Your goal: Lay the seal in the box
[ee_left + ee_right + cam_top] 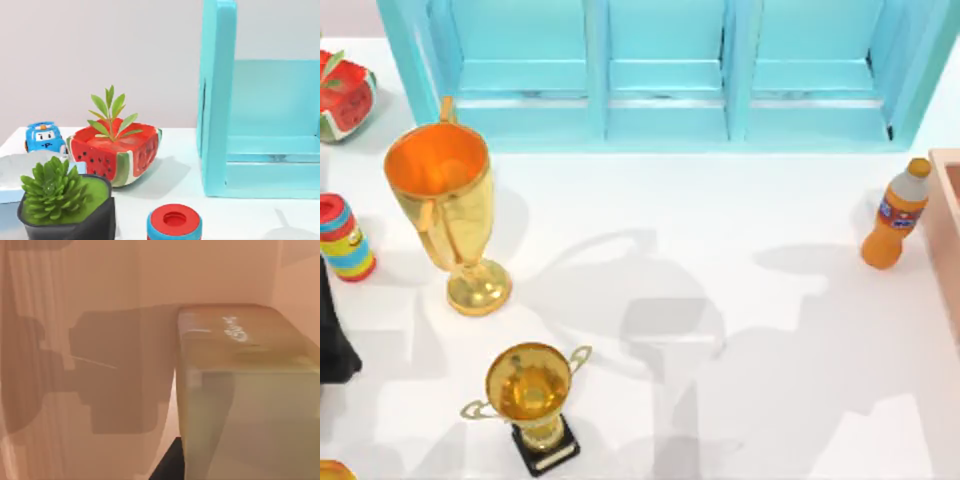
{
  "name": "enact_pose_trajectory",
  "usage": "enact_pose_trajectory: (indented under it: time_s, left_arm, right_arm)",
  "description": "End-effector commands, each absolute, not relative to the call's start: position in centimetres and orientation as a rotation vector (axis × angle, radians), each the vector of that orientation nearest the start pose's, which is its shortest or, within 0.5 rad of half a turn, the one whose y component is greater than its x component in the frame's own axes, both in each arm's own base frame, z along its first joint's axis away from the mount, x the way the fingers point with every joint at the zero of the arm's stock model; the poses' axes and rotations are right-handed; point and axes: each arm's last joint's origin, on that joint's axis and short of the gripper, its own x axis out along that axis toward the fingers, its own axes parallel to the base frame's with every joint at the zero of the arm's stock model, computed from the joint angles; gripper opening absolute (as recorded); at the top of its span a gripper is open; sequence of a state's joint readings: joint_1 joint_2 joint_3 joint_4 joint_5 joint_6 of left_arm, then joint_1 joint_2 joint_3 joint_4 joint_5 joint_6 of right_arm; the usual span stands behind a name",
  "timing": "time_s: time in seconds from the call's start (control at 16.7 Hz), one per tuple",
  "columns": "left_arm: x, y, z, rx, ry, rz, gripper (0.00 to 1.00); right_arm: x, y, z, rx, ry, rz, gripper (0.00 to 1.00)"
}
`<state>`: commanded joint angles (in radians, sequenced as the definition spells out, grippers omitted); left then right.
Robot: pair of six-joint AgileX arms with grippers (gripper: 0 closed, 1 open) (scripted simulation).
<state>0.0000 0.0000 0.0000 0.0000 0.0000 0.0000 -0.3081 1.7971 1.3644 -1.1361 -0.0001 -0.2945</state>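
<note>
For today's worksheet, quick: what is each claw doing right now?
Left claw: cannot be told.
Right claw: cannot be told; its wrist view has the seal close against the box wall.

The two trophies (450, 215) (530, 395) look like polished gold metal, glossy with bright highlights, while the turquoise cabinet (665, 70) has a smooth, painted, faintly satin finish and the white table (720, 250) is matt. The seal (240, 390) appears smooth and slightly translucent, like resin or stone, against the box (75, 290), whose pinkish-tan walls are flat and matt. The orange bottle (895, 215) looks like shiny plastic.
</note>
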Motion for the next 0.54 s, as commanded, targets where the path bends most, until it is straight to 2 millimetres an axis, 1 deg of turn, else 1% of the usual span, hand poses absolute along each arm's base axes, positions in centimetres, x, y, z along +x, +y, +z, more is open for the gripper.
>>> enact_pose_trajectory:
  time_s: [0.18,0.24,0.54]
  left_arm:
    - [10.57,-0.12,16.0,0.0,0.0,0.0,1.0]
    - [10.57,-0.12,16.0,0.0,0.0,0.0,1.0]
    - [10.57,-0.12,16.0,0.0,0.0,0.0,1.0]
  right_arm:
    - [31.81,-9.82,20.99,0.008,1.569,-0.008,0.98]
    - [31.81,-9.82,20.99,0.008,1.569,-0.008,1.0]
    - [31.81,-9.82,20.99,0.008,1.569,-0.008,1.0]
